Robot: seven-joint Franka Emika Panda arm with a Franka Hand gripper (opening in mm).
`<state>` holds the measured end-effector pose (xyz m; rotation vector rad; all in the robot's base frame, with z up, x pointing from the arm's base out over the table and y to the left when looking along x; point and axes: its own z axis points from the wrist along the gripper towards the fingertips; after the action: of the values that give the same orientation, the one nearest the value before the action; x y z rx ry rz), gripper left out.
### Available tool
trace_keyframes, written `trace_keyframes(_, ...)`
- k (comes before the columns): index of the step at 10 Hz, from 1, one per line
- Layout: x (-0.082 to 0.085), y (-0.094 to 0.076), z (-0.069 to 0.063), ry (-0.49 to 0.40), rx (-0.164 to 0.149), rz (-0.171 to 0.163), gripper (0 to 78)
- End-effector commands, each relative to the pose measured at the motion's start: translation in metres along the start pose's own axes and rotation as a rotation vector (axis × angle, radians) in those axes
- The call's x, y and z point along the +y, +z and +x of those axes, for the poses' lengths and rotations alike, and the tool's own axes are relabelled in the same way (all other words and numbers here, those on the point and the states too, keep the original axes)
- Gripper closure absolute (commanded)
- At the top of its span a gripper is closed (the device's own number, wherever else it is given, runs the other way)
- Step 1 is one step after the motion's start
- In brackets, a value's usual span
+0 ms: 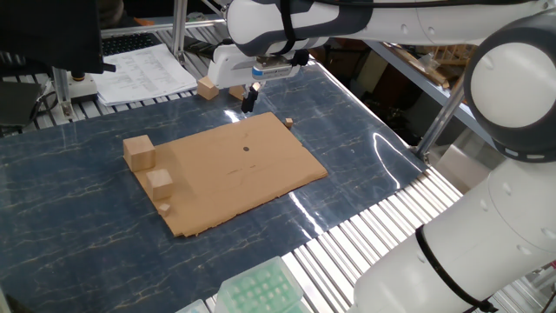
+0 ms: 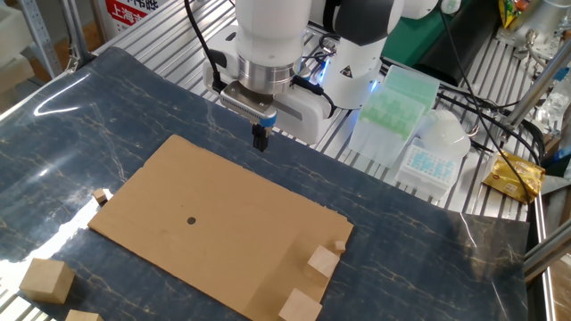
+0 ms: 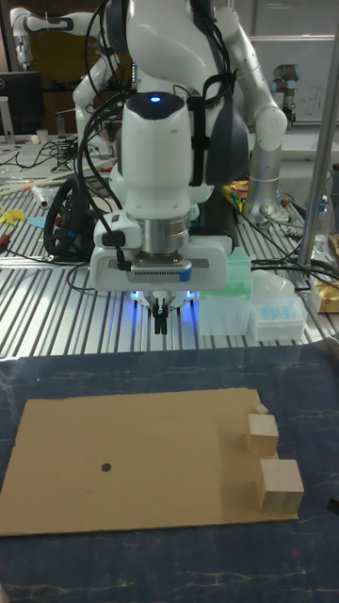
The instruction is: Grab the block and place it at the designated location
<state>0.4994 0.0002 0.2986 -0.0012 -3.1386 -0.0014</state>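
The block (image 1: 163,208) is a tiny light-tan wooden cube, little more than a crumb next to its neighbours. It lies on the flat brown rectangular cardboard sheet (image 1: 261,178), close to the sheet's near-left edge in the one fixed view. In the other fixed view it shows at the right end of the sheet (image 2: 339,244), and in the tall fixed view as a speck at the far corner of a bigger cube (image 3: 259,412).

Just beside the block, further along the same edge, sits a medium tan wooden cube (image 1: 159,181). Beyond that a larger tan wooden cube (image 1: 139,152) stands at the sheet's left corner. The small dark round dot (image 1: 246,148) is marked well apart from these, toward the opposite end of the cardboard, with bare sheet between it and the block.

The robot's gripper (image 1: 248,100) hangs above the dark marbled tabletop (image 1: 78,226), high over the sheet. Its dark fingers look pressed together with nothing seen between them (the other fixed view shows this best (image 2: 260,141)).

A second tiny tan cube (image 1: 288,123) lies on the table, touching or nearly touching the sheet's far-right corner. Another tan wooden cube (image 1: 207,88) rests at the far side of the table near a stack of printed papers (image 1: 143,71). A green plastic rack (image 1: 261,291) sits at the near edge.
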Motion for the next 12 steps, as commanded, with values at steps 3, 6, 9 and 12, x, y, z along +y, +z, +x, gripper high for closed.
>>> trace_keyframes(3, 0.0, 0.0, 0.0, 0.323, -0.051, 0.029, 77.6)
trace_keyframes(6, -0.001, 0.0, -0.003, 0.319, -0.05, 0.031, 77.6)
trace_keyframes(9, -0.015, 0.003, -0.018, 0.271, -0.045, 0.032, 77.6)
trace_keyframes(12, -0.023, 0.004, -0.027, 0.259, -0.047, 0.035, 77.6)
